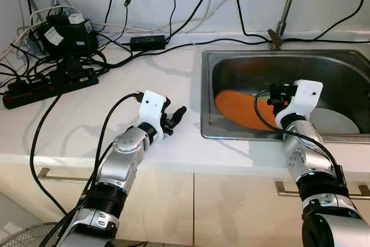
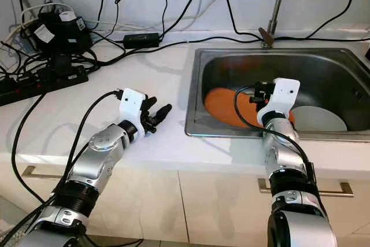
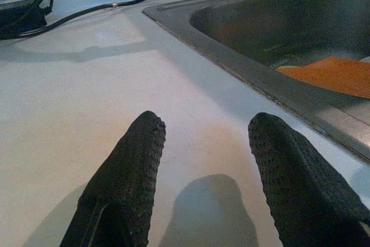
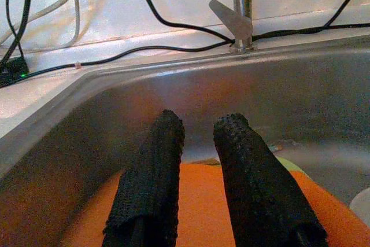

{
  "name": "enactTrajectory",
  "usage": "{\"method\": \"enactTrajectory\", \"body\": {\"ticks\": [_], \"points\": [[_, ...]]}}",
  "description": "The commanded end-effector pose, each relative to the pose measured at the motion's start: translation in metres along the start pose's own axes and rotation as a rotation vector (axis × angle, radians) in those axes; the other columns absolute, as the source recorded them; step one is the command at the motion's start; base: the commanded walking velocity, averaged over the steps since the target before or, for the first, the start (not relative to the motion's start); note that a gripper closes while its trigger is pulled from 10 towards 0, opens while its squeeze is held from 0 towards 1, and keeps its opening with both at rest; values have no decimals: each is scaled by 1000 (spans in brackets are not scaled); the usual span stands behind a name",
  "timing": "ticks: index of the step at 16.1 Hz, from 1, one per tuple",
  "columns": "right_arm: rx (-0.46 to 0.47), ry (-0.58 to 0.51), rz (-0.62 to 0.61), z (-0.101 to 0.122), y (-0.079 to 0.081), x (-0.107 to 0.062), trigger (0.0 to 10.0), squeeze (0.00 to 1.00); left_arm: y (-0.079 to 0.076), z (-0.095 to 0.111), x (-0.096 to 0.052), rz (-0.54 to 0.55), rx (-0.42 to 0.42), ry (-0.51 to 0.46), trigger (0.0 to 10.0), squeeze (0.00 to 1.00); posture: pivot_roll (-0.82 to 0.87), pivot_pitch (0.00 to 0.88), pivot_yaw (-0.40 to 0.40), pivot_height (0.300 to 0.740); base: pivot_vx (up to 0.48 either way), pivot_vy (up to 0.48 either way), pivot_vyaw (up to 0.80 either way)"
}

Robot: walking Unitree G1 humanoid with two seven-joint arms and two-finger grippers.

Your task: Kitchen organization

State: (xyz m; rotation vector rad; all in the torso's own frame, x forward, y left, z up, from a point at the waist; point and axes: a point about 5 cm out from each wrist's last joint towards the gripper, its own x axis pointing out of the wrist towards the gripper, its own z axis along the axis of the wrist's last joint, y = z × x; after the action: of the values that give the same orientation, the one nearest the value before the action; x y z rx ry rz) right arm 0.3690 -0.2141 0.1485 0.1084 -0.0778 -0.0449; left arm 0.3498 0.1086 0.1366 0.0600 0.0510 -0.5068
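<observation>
Black power strips (image 1: 49,85), tangled cables (image 1: 191,10), perhaps an adapter (image 1: 147,42), faucet pipe (image 1: 287,4)

— Where do we stand?
— Before us the desk (image 1: 115,85), with the sink (image 1: 231,56) set into its right part and the faucet (image 1: 286,4) behind it.
— What's in the sink?
— A board (image 1: 237,108) at the left, a plate (image 1: 335,121) to its right.
— And our left?
— A power strip (image 1: 49,85) and adapters (image 1: 63,33) at the back left, with cables (image 1: 173,41) running behind toward the faucet.
</observation>
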Motion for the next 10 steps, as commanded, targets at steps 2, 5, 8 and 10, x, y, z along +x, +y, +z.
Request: {"method": "enactTrajectory", "body": {"ticks": [2, 5, 8, 10], "points": [[-14, -23, 16, 7, 6, 5, 10000, 0, 3, -1, -1, 27, 7, -4, 10000, 0, 36, 0, 57, 740, 0, 0, 0], [-19, -63, 25, 10, 10, 3, 10000, 0, 11, 9, -1, 130, -7, -93, 10000, 0, 32, 0, 58, 740, 0, 0, 0], [-32, -128, 55, 18, 16, 2, 10000, 0, 22, 21, -4, 256, 26, -182, 10000, 0, 28, 0, 57, 740, 0, 0, 0], [-79, -219, 69, 28, 23, -1, 10000, 0, 28, 28, -6, 340, 96, -235, 10000, 0, 29, 0, 56, 740, 0, 0, 0]]}}
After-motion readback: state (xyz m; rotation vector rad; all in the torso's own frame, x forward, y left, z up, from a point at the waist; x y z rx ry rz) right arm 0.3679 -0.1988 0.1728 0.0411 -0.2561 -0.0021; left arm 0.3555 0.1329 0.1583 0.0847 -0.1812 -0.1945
